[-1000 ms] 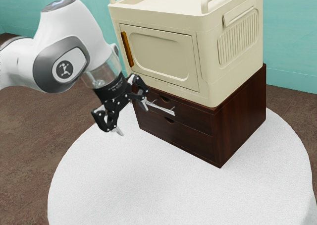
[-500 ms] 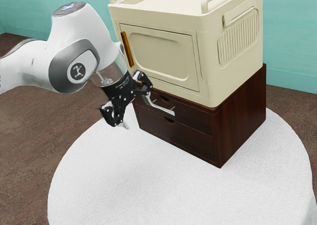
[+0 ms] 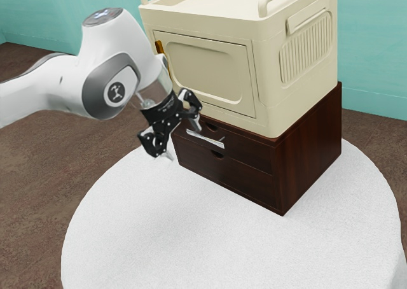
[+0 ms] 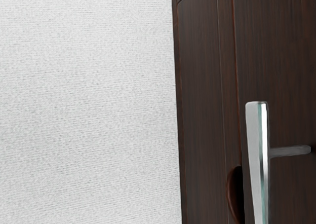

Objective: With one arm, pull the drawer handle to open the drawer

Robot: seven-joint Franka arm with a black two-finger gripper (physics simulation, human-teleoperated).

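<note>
shifted toward the exterior view's right since the earlier frame, the white arm [image 3: 111,88] has brought the black pincer [image 3: 184,142] nearer to the drawer handle [image 3: 205,139]. the dark wooden chest [image 3: 310,146] and its handle have stayed where they were, while more of the brownish-orange grip [image 3: 159,47] on the cream cabinet [image 3: 280,107] is now hidden behind the arm.

the pincer is open, its two fingers spread well apart with nothing gripped between them. in the exterior view one finger reaches close to the handle's near end, the other points down beyond the chest's edge; whether the first one touches the metal i cannot tell.

the handle is a slim silvery bar, standing out from the front of the upper drawer [image 3: 248,150] on thin posts. that drawer is shut, its face in line with the lower drawer [image 3: 245,174] beneath it. in the wrist view the bar's end shows, with one post [image 4: 291,151] running back to the wood and a rounded notch [image 4: 236,194] beside it.

the chest stands on the round white bench [image 3: 159,232], with the cream cabinet on top of it.
</note>
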